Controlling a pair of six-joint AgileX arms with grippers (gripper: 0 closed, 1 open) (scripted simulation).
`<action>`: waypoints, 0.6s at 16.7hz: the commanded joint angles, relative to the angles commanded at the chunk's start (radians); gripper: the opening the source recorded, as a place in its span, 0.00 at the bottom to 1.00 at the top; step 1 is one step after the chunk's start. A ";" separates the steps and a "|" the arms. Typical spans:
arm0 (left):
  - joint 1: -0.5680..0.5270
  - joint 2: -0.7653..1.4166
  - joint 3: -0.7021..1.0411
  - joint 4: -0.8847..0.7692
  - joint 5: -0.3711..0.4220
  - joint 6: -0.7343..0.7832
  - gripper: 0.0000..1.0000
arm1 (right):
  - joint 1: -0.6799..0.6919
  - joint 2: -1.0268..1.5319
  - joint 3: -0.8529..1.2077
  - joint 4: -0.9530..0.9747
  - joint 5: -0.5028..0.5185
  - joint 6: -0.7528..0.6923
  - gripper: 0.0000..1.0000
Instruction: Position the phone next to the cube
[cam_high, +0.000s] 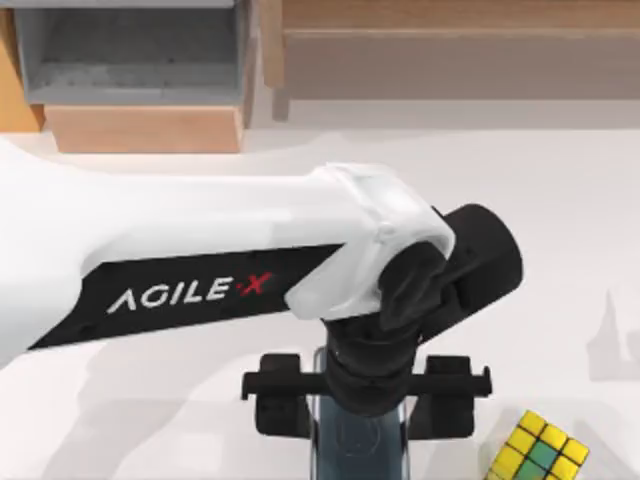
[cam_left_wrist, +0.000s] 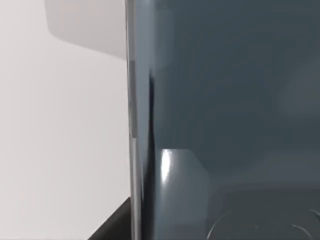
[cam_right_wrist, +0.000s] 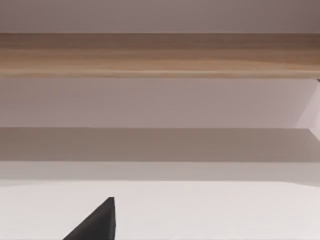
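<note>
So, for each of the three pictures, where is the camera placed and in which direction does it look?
Top view: above the table, facing down; shows the left arm, its end effector over the phone, beside the cube.
Left wrist view: on the left wrist, very close to the phone.
Right wrist view: on the right wrist, facing a wooden shelf; a dark fingertip shows.
Top and left wrist views share the phone.

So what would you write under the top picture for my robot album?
Left gripper low over the phone at the table's near edge, with the cube just to its right.
</note>
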 joint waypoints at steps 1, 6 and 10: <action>-0.018 -0.003 -0.005 0.002 -0.004 -0.025 0.00 | 0.000 0.000 0.000 0.000 0.000 0.000 1.00; -0.041 -0.008 -0.012 0.004 -0.009 -0.058 0.00 | 0.000 0.000 0.000 0.000 0.000 0.000 1.00; -0.037 -0.003 -0.009 0.004 -0.008 -0.055 0.00 | 0.000 0.000 0.000 0.000 0.000 0.000 1.00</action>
